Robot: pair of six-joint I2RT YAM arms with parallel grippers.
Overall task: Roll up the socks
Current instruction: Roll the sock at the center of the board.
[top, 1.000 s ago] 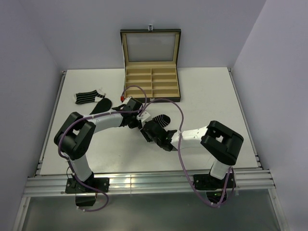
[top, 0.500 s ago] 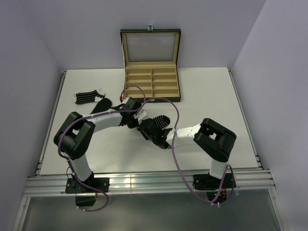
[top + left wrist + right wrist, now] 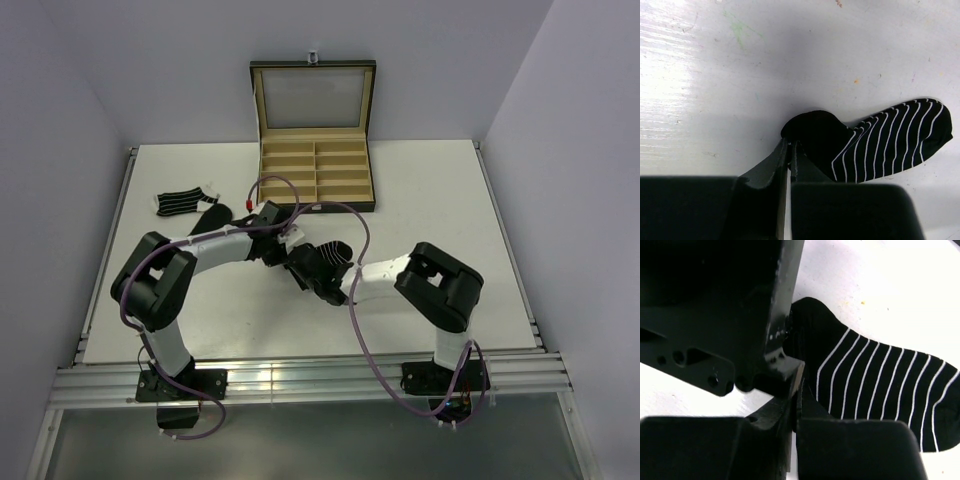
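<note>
Striped sock (image 3: pixel 338 248) is lying mid-table (image 3: pixel 440 190), on the near side of the open box (image 3: pixel 315 170). We are pinching its plain black end with the left gripper (image 3: pixel 789 146), jaws pressed together, probably to anchor it. We are nipping the same end with the right gripper (image 3: pixel 798 372), jaws also pressed together, likely to start rolling toward the toe. Two other socks (image 3: pixel 180 202) are waiting at far left.

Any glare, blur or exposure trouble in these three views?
Left wrist: glare whitens the table at left, a soft shadow lies around the striped sock, stripes sharp. Right wrist: table blown out to white, the jaws near-black without detail. Top external: even, sharp, mild sheen on the near rail.
</note>
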